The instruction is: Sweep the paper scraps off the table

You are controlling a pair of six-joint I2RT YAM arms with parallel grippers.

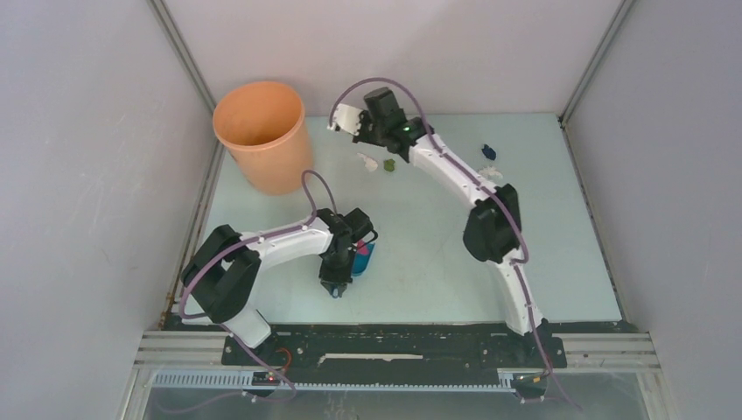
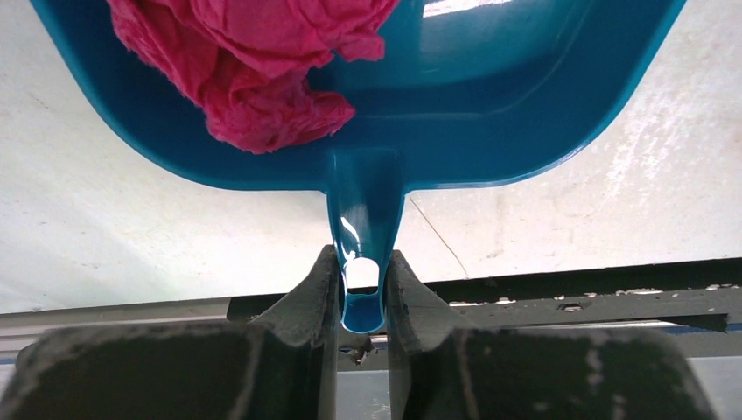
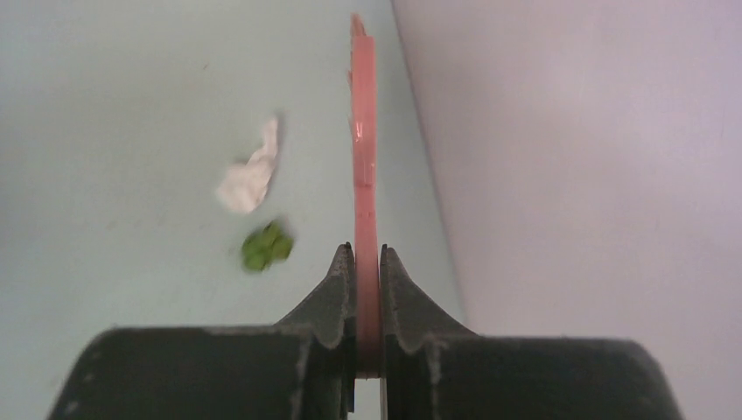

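**Dustpan and brush both gripped; loose scraps lie at the far end of the surface**

Left end effector (image 2: 360,278): jaws pinched on the tip of the handle of the blue dustpan (image 2: 490,105). The pan sits near the front of the pale green surface (image 1: 420,262). One crumpled magenta scrap (image 2: 254,70) lies inside the pan, against its back wall.

Right end effector (image 3: 367,262): jaws pressed onto a pink brush (image 3: 363,131), which the wrist camera sees edge-on as a thin strip. The arm reaches to the far edge, close to the back wall.

Loose scraps: a white scrap (image 3: 249,175) and a green scrap (image 3: 267,247) lie side by side just in front of the brush. A dark blue scrap (image 1: 488,151) and a second white scrap (image 1: 491,172) lie near the far right corner.

An orange bucket (image 1: 262,131) stands upright in the far left corner.
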